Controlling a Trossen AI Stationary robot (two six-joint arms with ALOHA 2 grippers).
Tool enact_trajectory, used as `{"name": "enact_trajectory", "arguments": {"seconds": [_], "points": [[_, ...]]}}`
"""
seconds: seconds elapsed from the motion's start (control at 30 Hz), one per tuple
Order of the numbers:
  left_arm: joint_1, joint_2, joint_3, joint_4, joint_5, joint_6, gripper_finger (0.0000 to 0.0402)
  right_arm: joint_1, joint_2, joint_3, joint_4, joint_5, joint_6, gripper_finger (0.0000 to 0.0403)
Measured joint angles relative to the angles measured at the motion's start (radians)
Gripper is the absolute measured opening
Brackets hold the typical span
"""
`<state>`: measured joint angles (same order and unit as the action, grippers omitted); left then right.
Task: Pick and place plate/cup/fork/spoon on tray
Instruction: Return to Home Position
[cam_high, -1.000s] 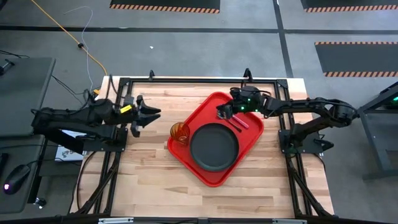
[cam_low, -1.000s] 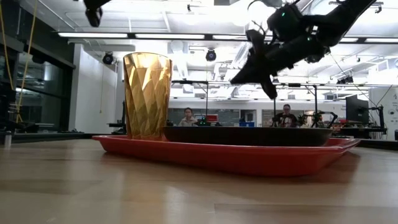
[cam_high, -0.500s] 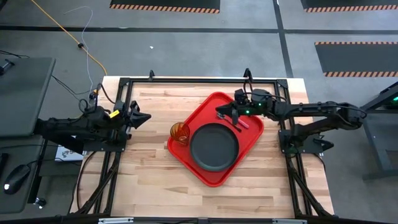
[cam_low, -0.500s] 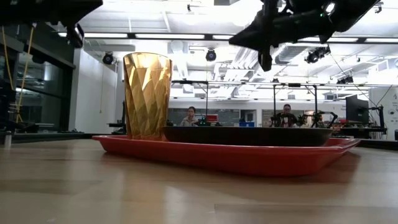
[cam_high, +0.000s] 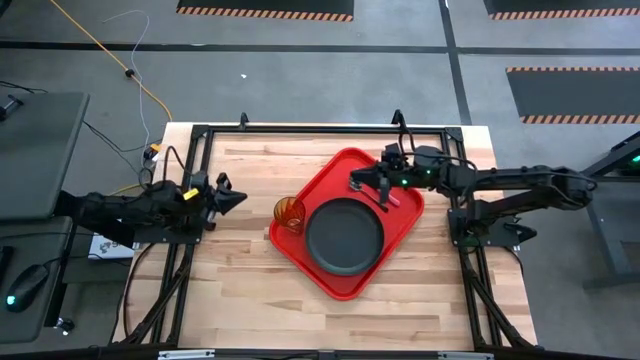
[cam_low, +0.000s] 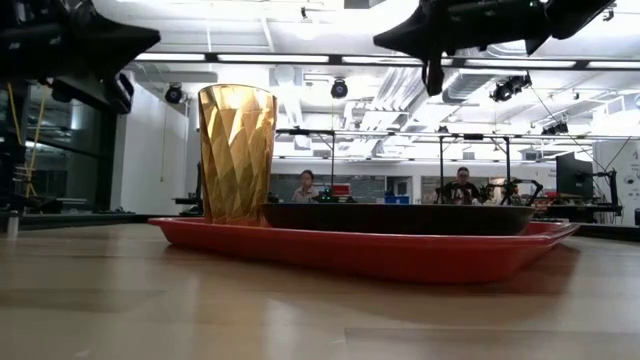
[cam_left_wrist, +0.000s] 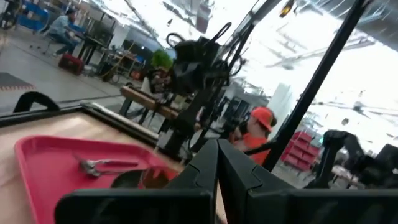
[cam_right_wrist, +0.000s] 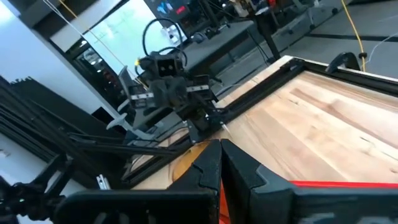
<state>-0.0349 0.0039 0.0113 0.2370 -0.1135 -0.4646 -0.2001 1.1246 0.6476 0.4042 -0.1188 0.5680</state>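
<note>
Sitting on the wooden table (cam_high: 240, 290), the tray (cam_high: 325, 190) carries every item: the plate (cam_high: 345, 235) in the middle, the cup (cam_high: 289, 213) upright at the corner toward the left arm, and the fork (cam_high: 392, 198) and spoon (cam_high: 353, 184) side by side on the far corner. Right gripper (cam_high: 368, 183) hangs high above fork and spoon, well clear of them in the low view, fingers pressed together, holding nothing. Left gripper (cam_high: 236, 198) is at the table's left edge, pointing toward the tray, apart from the cup, fingers closed together and empty. People sit in the room behind.
</note>
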Motion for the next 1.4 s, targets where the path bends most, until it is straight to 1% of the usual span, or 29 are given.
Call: {"name": "enact_trajectory", "arguments": {"seconds": [0.1, 0.17, 0.27, 0.33, 0.4, 0.47, 0.7, 0.83, 0.97, 1.17, 1.4], "points": [[0.000, 0.000, 0.001, -0.035, 0.001, 0.029, 0.0000, 0.007, -0.019, 0.000, -0.002, -0.001, 0.000, 0.0000], [0.001, 0.000, 0.001, -0.103, 0.012, 0.047, 0.0000, 0.007, -0.032, 0.000, -0.003, -0.007, 0.002, 0.0000], [0.002, 0.001, 0.001, -0.235, 0.072, 0.046, 0.0000, 0.007, -0.055, 0.000, -0.003, -0.016, 0.010, 0.0000], [0.002, 0.004, 0.002, -0.229, 0.153, 0.051, 0.0000, 0.007, -0.070, 0.000, -0.004, -0.031, 0.010, 0.0000], [0.001, -0.001, 0.003, -0.213, 0.193, 0.056, 0.0000, 0.006, -0.086, 0.000, -0.011, -0.046, 0.010, 0.0000], [0.001, -0.001, 0.003, -0.214, 0.208, 0.056, 0.0000, 0.007, -0.100, 0.000, -0.014, -0.057, 0.009, 0.0000], [0.002, 0.002, 0.003, -0.216, 0.197, 0.023, 0.0000, 0.007, -0.153, 0.000, -0.079, -0.077, -0.025, 0.0000], [0.002, 0.002, 0.003, -0.216, 0.194, 0.039, 0.0000, 0.007, -0.178, 0.000, -0.106, -0.085, -0.041, 0.0000], [0.002, 0.002, 0.003, -0.216, 0.193, 0.024, 0.0000, 0.006, -0.197, 0.000, -0.127, -0.098, -0.053, 0.0000], [0.002, 0.002, 0.003, -0.216, 0.193, 0.023, 0.0000, 0.006, -0.207, 0.000, -0.135, -0.121, -0.053, 0.0000], [0.002, 0.002, 0.003, -0.217, 0.193, 0.022, 0.0000, 0.006, -0.208, 0.000, -0.135, -0.123, -0.070, 0.0000]]}}
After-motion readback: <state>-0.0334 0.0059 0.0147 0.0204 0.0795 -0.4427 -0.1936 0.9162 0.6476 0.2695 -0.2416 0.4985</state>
